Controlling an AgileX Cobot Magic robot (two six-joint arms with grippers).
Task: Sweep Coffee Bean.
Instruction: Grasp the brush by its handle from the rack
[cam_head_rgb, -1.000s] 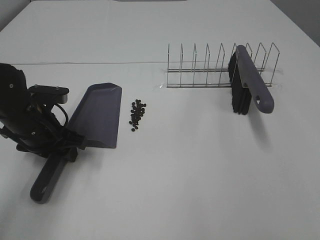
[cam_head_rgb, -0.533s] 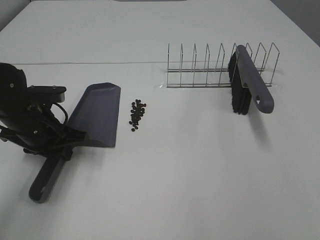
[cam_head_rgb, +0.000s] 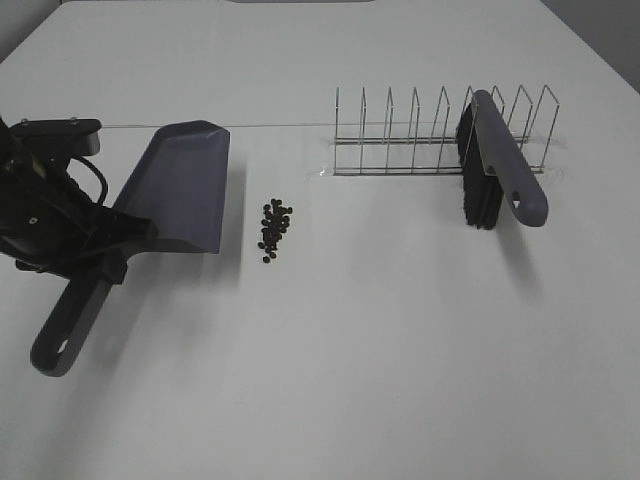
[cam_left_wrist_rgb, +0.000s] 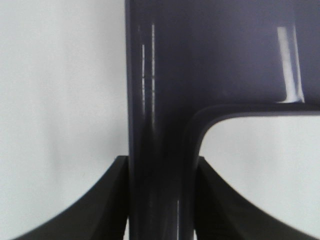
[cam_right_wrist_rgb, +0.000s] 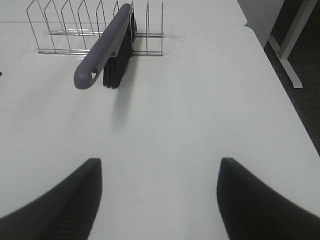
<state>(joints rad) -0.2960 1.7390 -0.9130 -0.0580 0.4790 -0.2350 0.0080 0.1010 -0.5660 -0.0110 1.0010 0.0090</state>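
The coffee beans (cam_head_rgb: 275, 228) lie in a small loose cluster on the white table, left of centre. Just left of them a grey-purple dustpan (cam_head_rgb: 180, 185) is held off the table. My left gripper (cam_head_rgb: 100, 255) is shut on its handle (cam_head_rgb: 65, 335), close to the pan. In the left wrist view the dustpan handle (cam_left_wrist_rgb: 162, 150) fills the gap between the black fingers (cam_left_wrist_rgb: 100, 200). The brush (cam_head_rgb: 500, 170) leans in the wire rack (cam_head_rgb: 420, 135) at the back right, bristles down. My right gripper (cam_right_wrist_rgb: 160, 200) hangs open and empty, well short of the brush (cam_right_wrist_rgb: 102, 50).
The wire rack (cam_right_wrist_rgb: 65, 30) has several upright dividers and stands on the far half of the table. The table's right edge (cam_right_wrist_rgb: 280, 90) drops to a dark floor with a white table leg (cam_right_wrist_rgb: 290, 55) beside it.
My left gripper has closed on the dustpan handle and lifted the pan, carrying it up and back to the left, a little away from the beans. Brush and beans have not moved.
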